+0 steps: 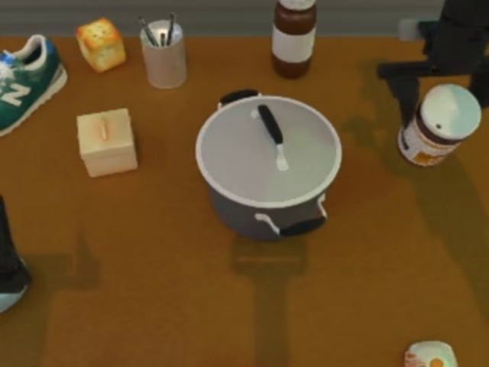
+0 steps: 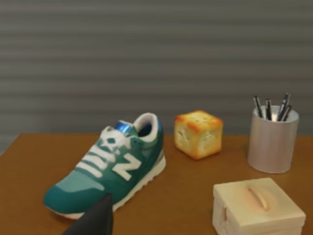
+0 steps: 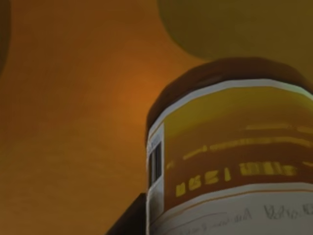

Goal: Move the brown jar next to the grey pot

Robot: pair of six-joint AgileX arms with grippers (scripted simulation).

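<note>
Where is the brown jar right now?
In the top view the brown jar is on the table's right side, well right of the grey pot, tilted, just below the right arm; the right wrist view shows it close up.

The green sneaker carries a large white letter "N" on its side, clear from my left wrist and also from the top. The brown jar shows an orange-and-white label with yellowish marks, a barcode strip and a line of script at its edge, but I cannot read any of it. The dark brown bottle has a plain white label.
</note>
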